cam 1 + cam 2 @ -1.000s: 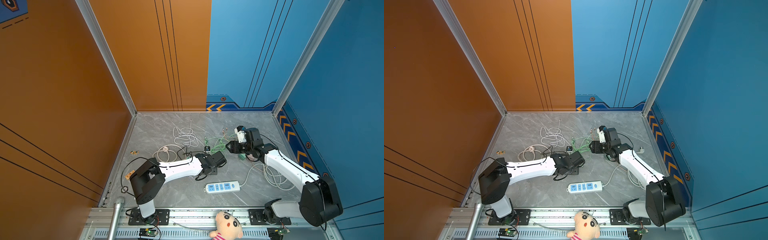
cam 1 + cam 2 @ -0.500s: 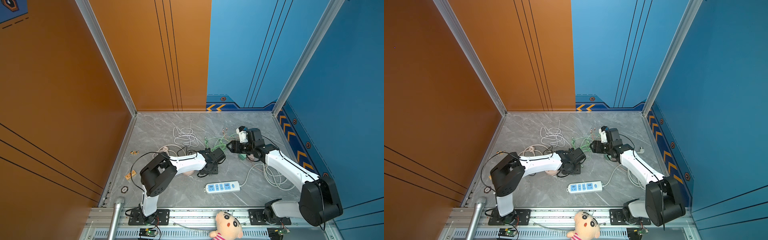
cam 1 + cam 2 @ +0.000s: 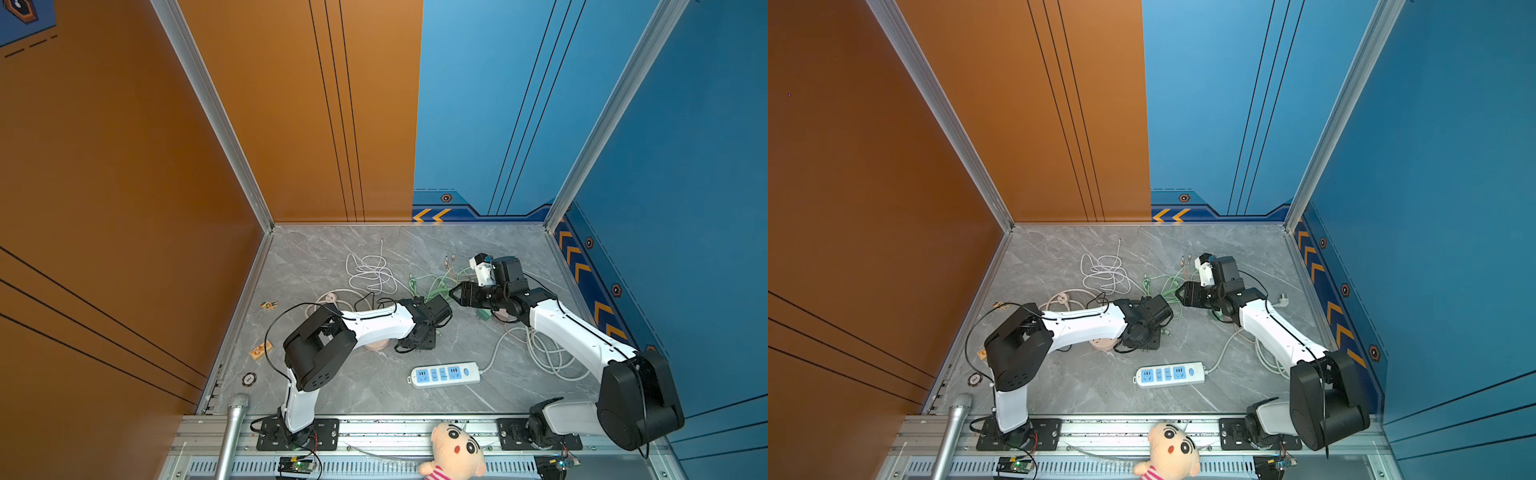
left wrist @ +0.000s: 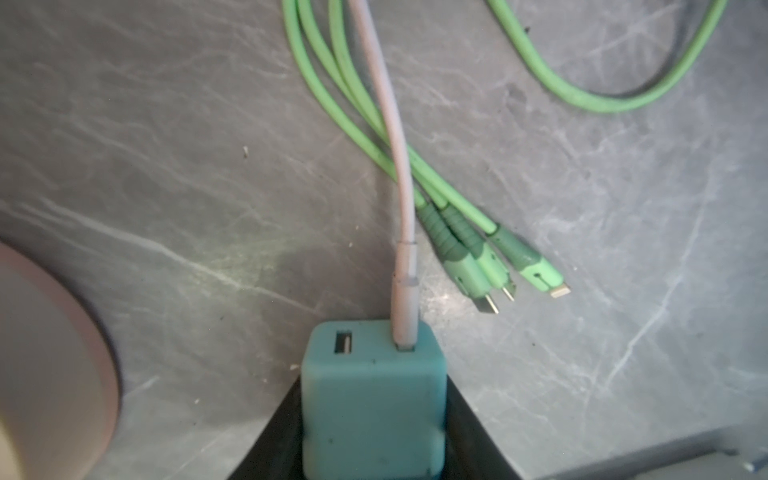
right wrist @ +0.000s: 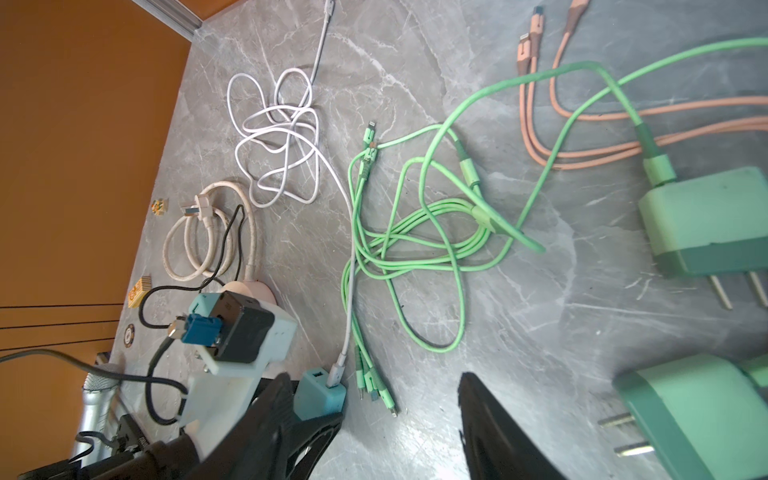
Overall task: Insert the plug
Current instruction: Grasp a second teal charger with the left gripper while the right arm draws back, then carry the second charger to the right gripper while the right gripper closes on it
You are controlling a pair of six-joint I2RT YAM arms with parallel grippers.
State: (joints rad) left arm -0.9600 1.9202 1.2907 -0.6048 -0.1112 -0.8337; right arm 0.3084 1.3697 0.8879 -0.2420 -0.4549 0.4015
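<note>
My left gripper is shut on a teal cube-shaped plug, one black finger against each of its sides. A white cable runs out of the plug's face beside an empty USB slot; its prongs are hidden. In both top views the left gripper points down at the floor, left of and behind the white power strip with blue sockets. My right gripper stands open and empty, facing the plug from a short way off.
Green cables lie tangled between the arms, their connector ends right beside the plug. Two green chargers, orange cables, a white cable heap, a beige cord and a pink round base lie around.
The left gripper's jaws have closed in on the teal plug. The left arm's elbow has swung rightward and folded up while the gripper stayed in place. The right arm has barely moved.
</note>
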